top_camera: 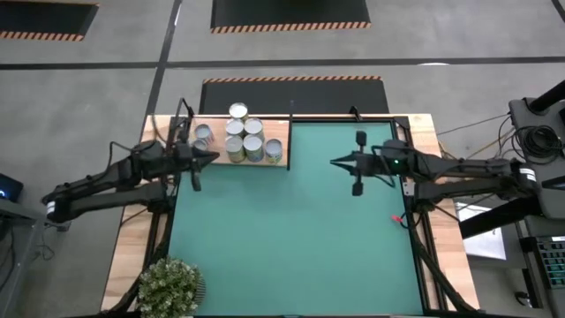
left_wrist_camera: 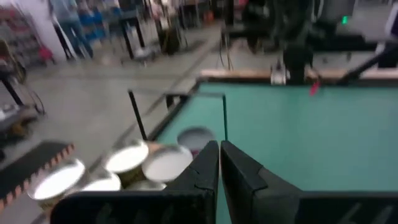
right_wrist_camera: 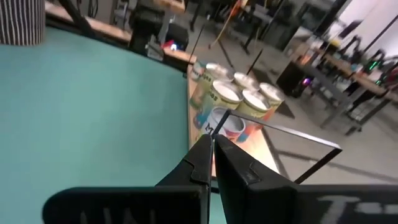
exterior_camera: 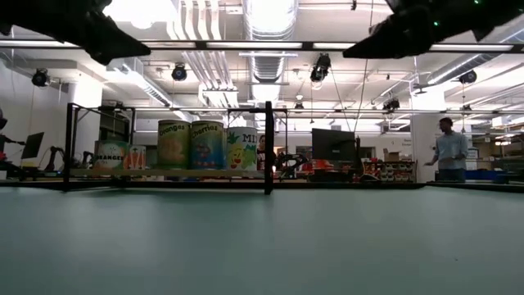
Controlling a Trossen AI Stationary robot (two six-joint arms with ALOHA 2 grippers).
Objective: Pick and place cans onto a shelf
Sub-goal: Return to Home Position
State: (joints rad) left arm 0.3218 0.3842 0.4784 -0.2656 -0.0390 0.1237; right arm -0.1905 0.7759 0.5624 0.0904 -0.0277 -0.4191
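Clustering at the upper left of the high view, the cans (top_camera: 243,137) stand on the shelf (top_camera: 275,126). The left end effector (top_camera: 212,159), narrow and empty, hangs just beside them; a careless swing could topple one. The right end effector (top_camera: 336,162), likewise narrow, hangs over the desk (top_camera: 291,247). The low and right wrist views show the labels, with the cans seemingly all upright.
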